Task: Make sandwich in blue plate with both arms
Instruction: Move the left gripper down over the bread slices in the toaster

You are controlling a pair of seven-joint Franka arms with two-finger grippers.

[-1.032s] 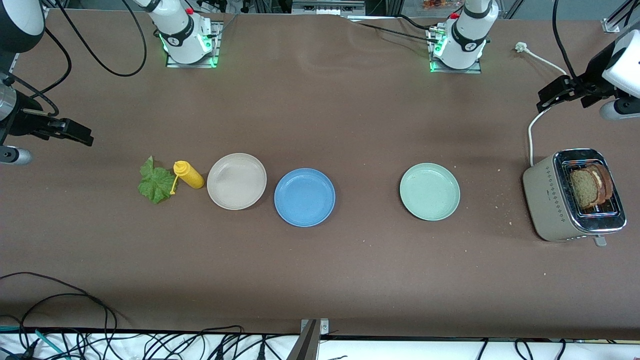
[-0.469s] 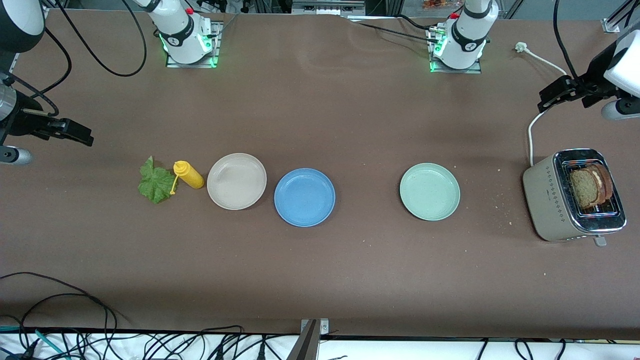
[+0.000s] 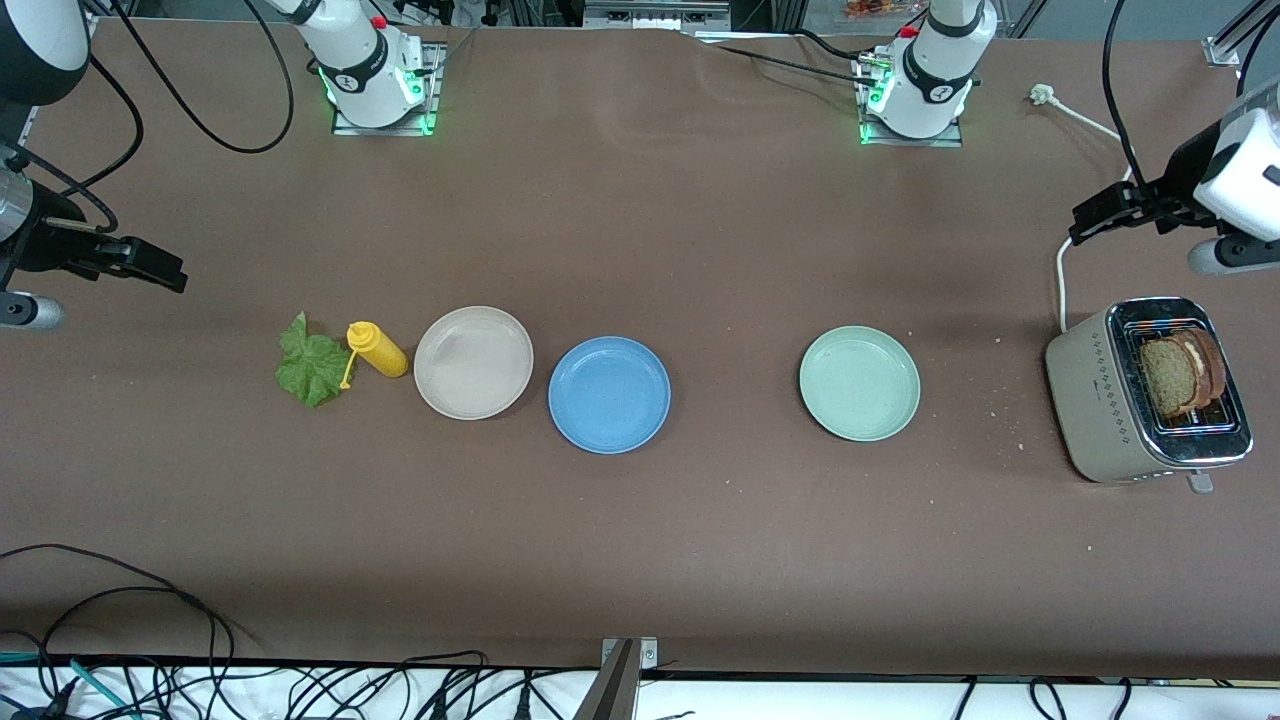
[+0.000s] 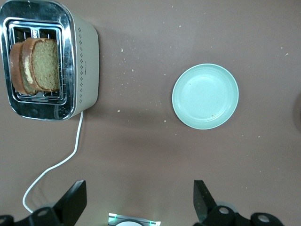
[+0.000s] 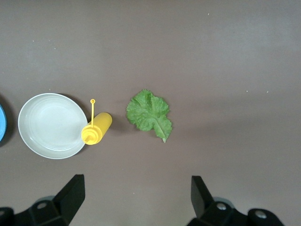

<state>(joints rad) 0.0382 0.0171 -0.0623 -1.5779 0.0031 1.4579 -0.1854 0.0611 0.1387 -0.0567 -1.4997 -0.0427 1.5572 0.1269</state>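
Only the left claw (image 3: 1090, 215) has shifted slightly, spread empty above the toaster (image 3: 1150, 390) holding the bread (image 3: 1180, 375). Right claw (image 3: 165, 272) waits released above the lettuce (image 3: 312, 365); blue plate (image 3: 609, 394) sits bare midway between them.

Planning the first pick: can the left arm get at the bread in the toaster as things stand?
Probably yes. The left gripper hangs open above the table near the toaster, and the bread stands up out of its slots with nothing over it.
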